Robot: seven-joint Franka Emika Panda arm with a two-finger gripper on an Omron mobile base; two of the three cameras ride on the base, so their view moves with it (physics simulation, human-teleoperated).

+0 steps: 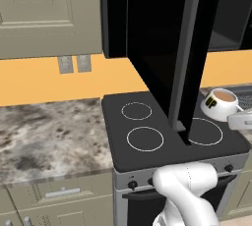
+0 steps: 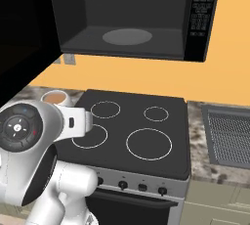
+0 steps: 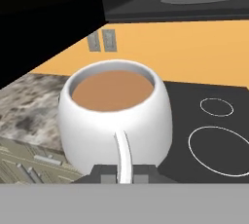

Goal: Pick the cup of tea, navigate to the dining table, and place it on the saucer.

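I have the cup of tea (image 3: 115,116) held above the stovetop (image 1: 162,136), below the open microwave (image 2: 132,18). My end effector (image 3: 123,173) is clamped on its thin handle (image 3: 123,155), fingers tight either side. The cup looks light but rigid and glazed, probably slippery, and it's nearly full, so I judge it must stay level; that narrow handle grip could let it pivot.
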